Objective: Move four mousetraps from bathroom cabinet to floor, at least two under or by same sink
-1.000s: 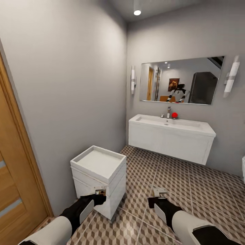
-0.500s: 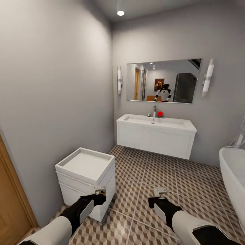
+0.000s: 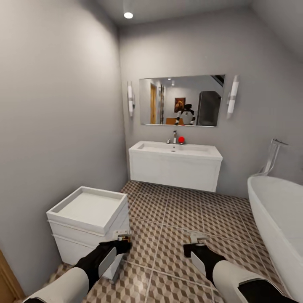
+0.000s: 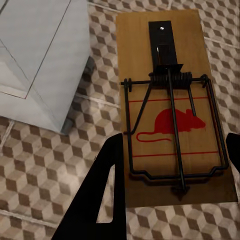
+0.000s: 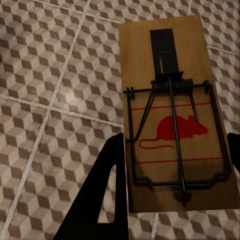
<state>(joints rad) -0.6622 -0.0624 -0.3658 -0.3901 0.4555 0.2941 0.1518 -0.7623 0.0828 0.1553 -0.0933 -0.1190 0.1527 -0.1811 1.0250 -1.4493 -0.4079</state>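
From the head camera I see both my arms reaching forward and low, forearms in white sleeves with black wrists, almost parallel above the cube-patterned tiled bathroom floor [image 3: 185,210]. My left gripper [image 3: 122,236] holds a flat tan wooden mousetrap [image 4: 170,107] with a dark wire spring and a red mouse drawing; in the left wrist view the board lies flat between the two black fingers [image 4: 102,195], which stand at both its long edges, closed on it as far as the board's width allows. This left gripper is just beside the front corner of a small white boxy cabinet with a tray-like top [image 3: 88,214], which stands against the grey left wall.

My right gripper [image 3: 198,240] carries a second tan mousetrap of the same kind [image 5: 172,115], also held flat by its long edges between the black fingers [image 5: 105,192], above open tiles and well apart from any furniture.

Further ahead, the white rectangular sink on its white wall-hung vanity [image 3: 174,166] stands against the back wall, with a chrome faucet [image 3: 174,136] and a small red object [image 3: 181,139] beside it. Above it hangs a wide mirror [image 3: 181,101]. On the right side I see the rim of a white rounded bathtub [image 3: 273,214]
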